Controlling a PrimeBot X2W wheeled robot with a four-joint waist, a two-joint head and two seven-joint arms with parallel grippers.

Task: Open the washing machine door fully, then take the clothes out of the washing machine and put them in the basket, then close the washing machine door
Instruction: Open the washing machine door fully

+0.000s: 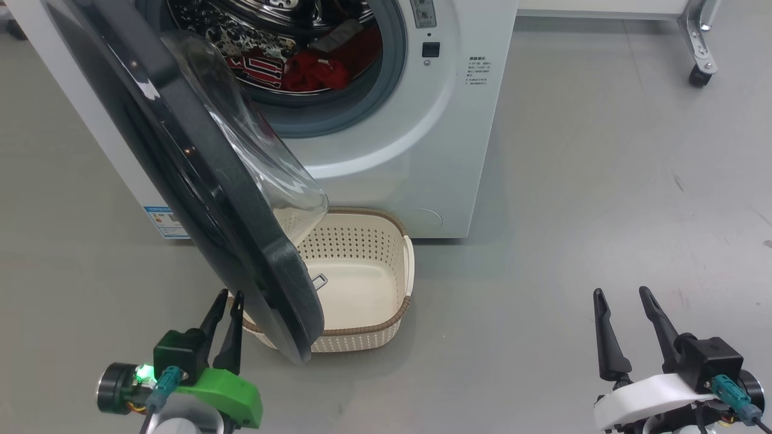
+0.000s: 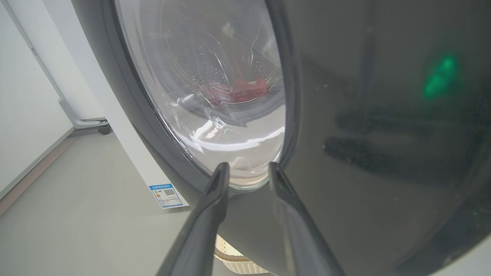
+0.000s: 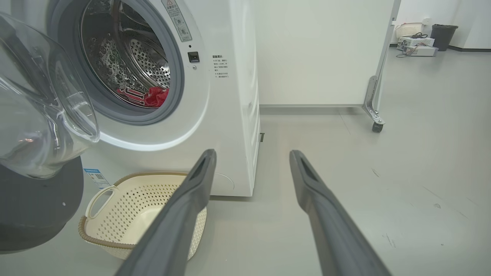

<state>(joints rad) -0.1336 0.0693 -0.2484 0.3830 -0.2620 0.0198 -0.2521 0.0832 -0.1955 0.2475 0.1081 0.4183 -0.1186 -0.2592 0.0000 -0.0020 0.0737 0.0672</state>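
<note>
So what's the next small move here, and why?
Probably close the empty left gripper, ready to open the washing machine door wider. The door stands only part open and overhangs the basket, while the red clothes lie in the drum.

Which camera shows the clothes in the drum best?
Head view: the clothes look largest and clearest there, inside the open washing machine. The right wrist view shows them smaller; the left wrist view, as a red blur through the washing machine door.
</note>
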